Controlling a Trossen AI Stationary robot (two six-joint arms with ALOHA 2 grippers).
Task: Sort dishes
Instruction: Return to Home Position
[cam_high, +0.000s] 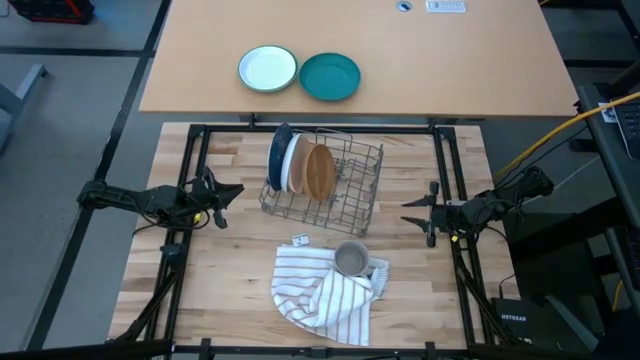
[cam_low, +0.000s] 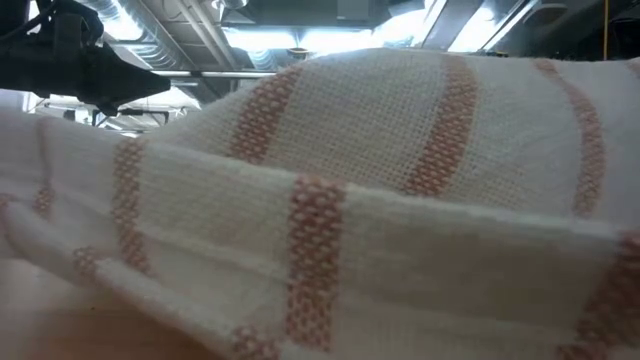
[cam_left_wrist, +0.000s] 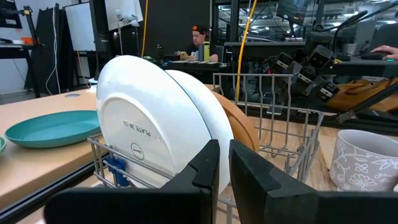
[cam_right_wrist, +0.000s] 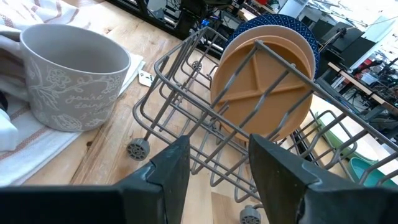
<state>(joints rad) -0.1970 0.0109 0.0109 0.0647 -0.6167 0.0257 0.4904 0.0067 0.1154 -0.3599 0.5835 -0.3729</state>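
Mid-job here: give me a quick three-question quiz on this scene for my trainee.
1. How many plates stand in the dish rack?
2. The grey mug sits on: A) the striped towel; B) the teal plate; C) the rack's wires.
3. True or false: the left gripper or the right gripper holds a plate.
Key: 1) three; 2) A; 3) false.

A white woven towel with orange-tan stripes (cam_low: 400, 200) fills the low view, blocking nearly all else. In the right wrist view the tan-brown round plate (cam_right_wrist: 261, 87) covers the blue patterned plate (cam_right_wrist: 308, 34) except its rim. The left wrist picture's edge cuts off the grey flower-patterned mug (cam_left_wrist: 367, 162).
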